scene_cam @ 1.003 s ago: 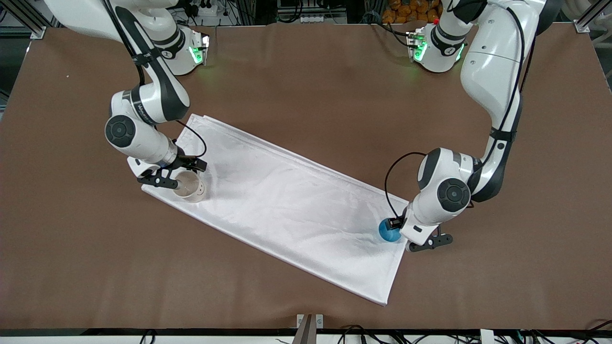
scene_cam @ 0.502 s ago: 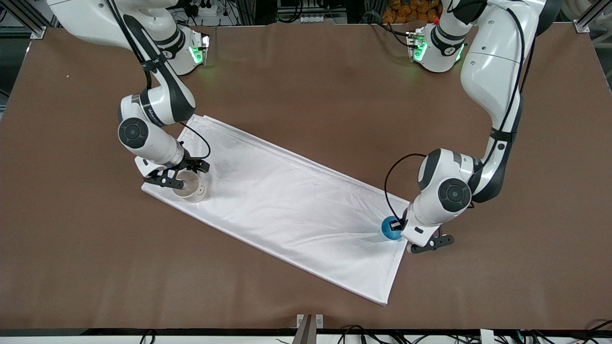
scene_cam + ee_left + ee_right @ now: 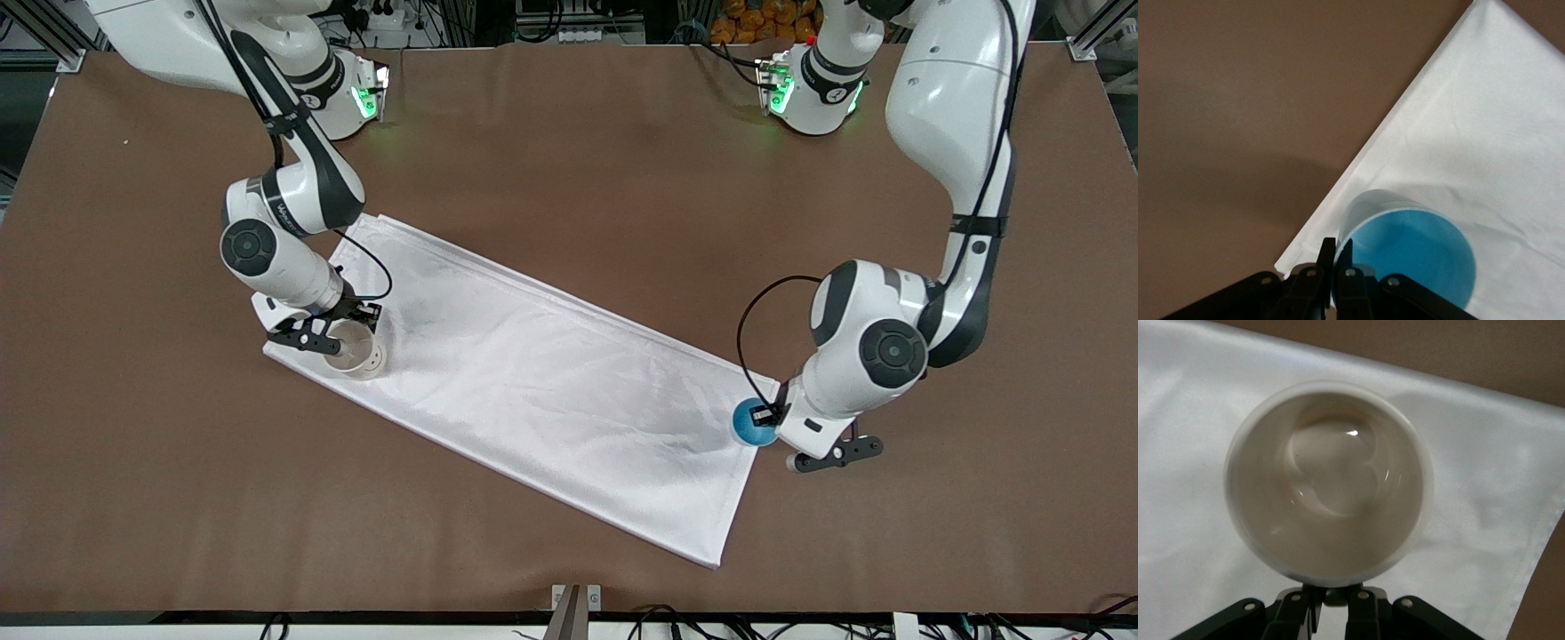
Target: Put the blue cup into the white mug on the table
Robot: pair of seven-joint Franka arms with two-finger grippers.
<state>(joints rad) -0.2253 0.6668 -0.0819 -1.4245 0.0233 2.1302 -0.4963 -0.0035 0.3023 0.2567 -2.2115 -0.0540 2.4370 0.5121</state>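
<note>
The blue cup (image 3: 751, 425) hangs over the edge of the white cloth at the left arm's end. My left gripper (image 3: 768, 416) is shut on its rim. In the left wrist view one finger is inside the cup (image 3: 1408, 257) and one outside, at my left gripper (image 3: 1336, 265). The white mug (image 3: 355, 349) is at the cloth's corner toward the right arm's end. My right gripper (image 3: 340, 325) is shut at its rim. In the right wrist view the mug (image 3: 1328, 480) shows its empty cream interior, and my right gripper (image 3: 1331, 599) is closed on the rim.
A large white cloth (image 3: 551, 382) lies slantwise across the middle of the brown table (image 3: 569, 142). Both arms' bases stand along the table's edge farthest from the front camera. Bare brown table surrounds the cloth.
My left arm has moved toward its own end of the table and risen, carrying the blue cup to the cloth's edge. My right gripper shifted slightly at the mug.
</note>
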